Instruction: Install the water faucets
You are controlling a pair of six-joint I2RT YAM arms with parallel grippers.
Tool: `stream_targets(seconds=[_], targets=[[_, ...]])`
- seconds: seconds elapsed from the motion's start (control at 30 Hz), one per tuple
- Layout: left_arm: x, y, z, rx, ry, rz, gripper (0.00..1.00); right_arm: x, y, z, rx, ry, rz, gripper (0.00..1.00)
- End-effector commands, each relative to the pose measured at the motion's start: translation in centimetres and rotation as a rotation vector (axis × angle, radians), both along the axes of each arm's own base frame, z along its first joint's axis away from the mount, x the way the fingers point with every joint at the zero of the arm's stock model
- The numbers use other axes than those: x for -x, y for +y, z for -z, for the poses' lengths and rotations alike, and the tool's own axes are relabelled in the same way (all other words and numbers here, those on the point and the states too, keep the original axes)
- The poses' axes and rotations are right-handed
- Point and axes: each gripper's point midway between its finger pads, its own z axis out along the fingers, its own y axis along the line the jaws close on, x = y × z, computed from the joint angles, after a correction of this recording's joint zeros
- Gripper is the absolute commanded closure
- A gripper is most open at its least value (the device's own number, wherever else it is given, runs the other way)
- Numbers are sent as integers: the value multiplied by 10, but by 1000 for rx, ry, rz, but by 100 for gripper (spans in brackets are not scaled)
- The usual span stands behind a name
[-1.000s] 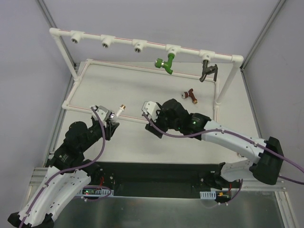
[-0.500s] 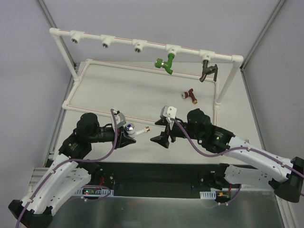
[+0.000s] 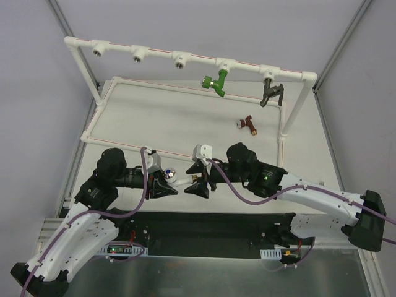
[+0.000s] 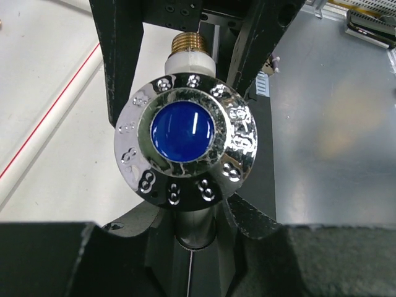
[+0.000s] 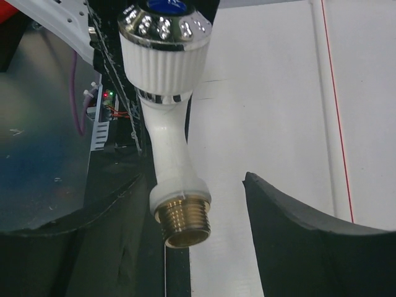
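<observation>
Two grippers facing each other above the table's (image 3: pixel 185 117) near edge, left gripper (image 3: pixel 167 186) clamping the white faucet (image 3: pixel 171 174), right gripper (image 3: pixel 197 180) holding its jaws apart either side of the faucet's brass threaded end (image 5: pixel 183 224), green faucet (image 3: pixel 215 81) and dark grey faucet (image 3: pixel 270 93) hanging from the pipe frame (image 3: pixel 198 59).

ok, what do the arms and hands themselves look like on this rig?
The left arm and right arm match: white shells on the long links, black joint housings. The left hand and right hand each have two black wedge fingers, with a white camera block at the wrist. A purple cable loops along each arm. A green light glows by the left arm's base.
</observation>
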Motion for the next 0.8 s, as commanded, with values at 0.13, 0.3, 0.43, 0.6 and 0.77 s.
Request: stream_targets(seconds=[0.13, 0.3, 0.43, 0.6, 0.77], targets=[[3, -1, -13, 45, -85, 42, 100, 20, 16, -50, -132, -33, -122, 39], [3, 0, -14, 47, -95, 33, 100, 22, 14, -53, -139, -32, -123, 49], [3, 0, -14, 49, -106, 31, 100, 20, 14, -49, -126, -23, -111, 72], [5, 2, -19, 61, -140, 29, 82, 19, 11, -57, -155, -16, -83, 98], [8, 2, -27, 90, -172, 34, 57, 18, 4, -70, -240, 13, -31, 98]])
